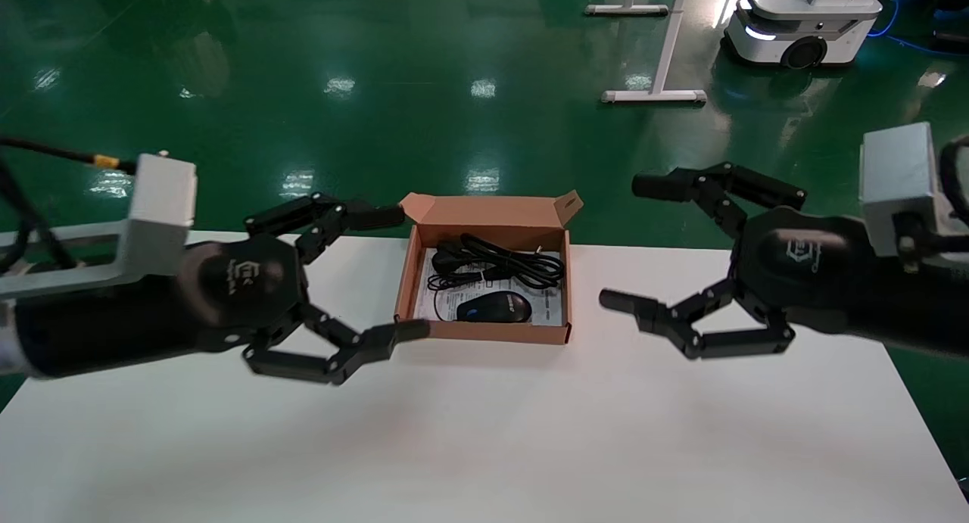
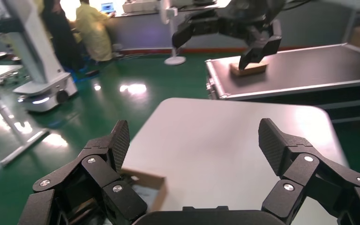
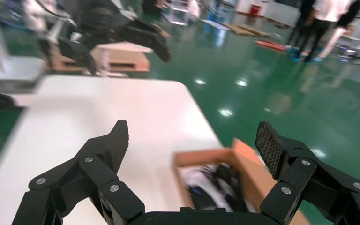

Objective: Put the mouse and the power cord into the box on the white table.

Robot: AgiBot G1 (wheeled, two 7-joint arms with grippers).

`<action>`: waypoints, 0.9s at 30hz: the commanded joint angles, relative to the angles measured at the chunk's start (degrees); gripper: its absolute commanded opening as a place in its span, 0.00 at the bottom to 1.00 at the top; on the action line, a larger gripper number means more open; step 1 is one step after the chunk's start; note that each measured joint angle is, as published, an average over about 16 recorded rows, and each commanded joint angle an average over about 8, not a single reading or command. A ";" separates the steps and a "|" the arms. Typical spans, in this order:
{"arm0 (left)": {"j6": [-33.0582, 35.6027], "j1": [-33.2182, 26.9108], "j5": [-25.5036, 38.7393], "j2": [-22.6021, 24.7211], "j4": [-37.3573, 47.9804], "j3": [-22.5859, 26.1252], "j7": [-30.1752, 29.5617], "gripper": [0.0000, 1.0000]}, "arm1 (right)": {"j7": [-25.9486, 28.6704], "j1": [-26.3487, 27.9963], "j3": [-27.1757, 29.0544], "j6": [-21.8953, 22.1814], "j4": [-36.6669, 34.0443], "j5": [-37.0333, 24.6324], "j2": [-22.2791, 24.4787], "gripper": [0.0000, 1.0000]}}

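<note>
While both arms hang above the worktop, the box sits open at the far middle of that white surface, its hinged flap standing up at the far side. Inside the box, on the white printed sheet lining the bottom, the mouse lies toward the near wall, its blue wheel facing the box's left side and its thin wire looping off that way. Beyond the mouse, toward the flap, the power cord lies coiled within the box, touching or nearly touching the mouse's far edge.

To the left of the box, the left gripper is held above the worktop with its jaws spread wide apart and nothing between them; the nearer fingertip reaches just beside the box's near left corner, the farther one near the flap's left end. In the left wrist view the gripper shows the same wide gap, with a corner of the box peeking beneath it.

To the right of the box, the right gripper is also raised, jaws wide apart and empty, a little farther from the box than the left one. In the right wrist view that gripper looks down on the box and its dark contents.
</note>
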 commanded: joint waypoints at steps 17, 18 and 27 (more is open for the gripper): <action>5.55 6.11 -7.52 -7.33 -10.50 -5.46 -6.26 1.00 | 11.13 -8.06 3.56 -4.32 14.35 7.92 3.32 1.00; 5.52 6.08 -7.48 -7.28 -10.39 -5.44 -6.24 1.00 | 11.04 -7.99 3.54 -4.29 14.20 7.85 3.30 1.00; 5.23 5.80 -7.00 -6.87 -9.61 -5.19 -6.12 1.00 | 10.49 -7.38 3.26 -3.93 13.09 7.17 3.04 1.00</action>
